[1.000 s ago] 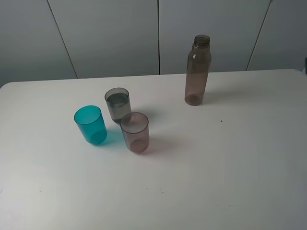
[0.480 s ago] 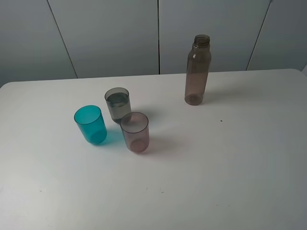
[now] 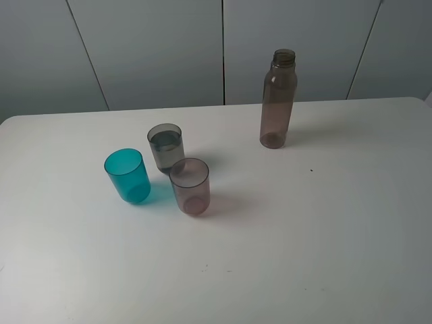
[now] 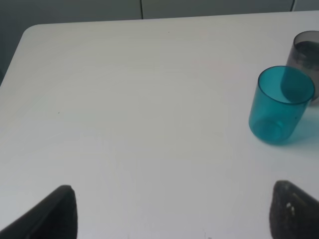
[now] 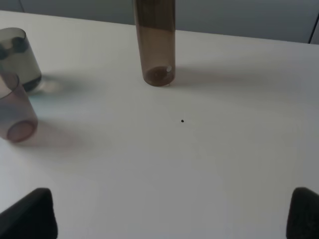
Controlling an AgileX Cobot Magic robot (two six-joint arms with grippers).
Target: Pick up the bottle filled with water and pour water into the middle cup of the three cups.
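Both grippers, the left gripper (image 4: 169,211) and the right gripper (image 5: 172,214), are released, holding nothing. The bottle (image 3: 279,98) stands upright at upper right; the grey cup (image 3: 166,147) holds water, centre-left.

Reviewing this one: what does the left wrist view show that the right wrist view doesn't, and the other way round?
Only the left wrist view shows the teal cup and the left gripper, its jaws wide apart over bare table. Only the right wrist view shows the bottle, upright with its top cut off by the frame, the pinkish-mauve cup, a small dark speck and the right gripper, also open. Both show the white table and the grey middle cup, with water in it.
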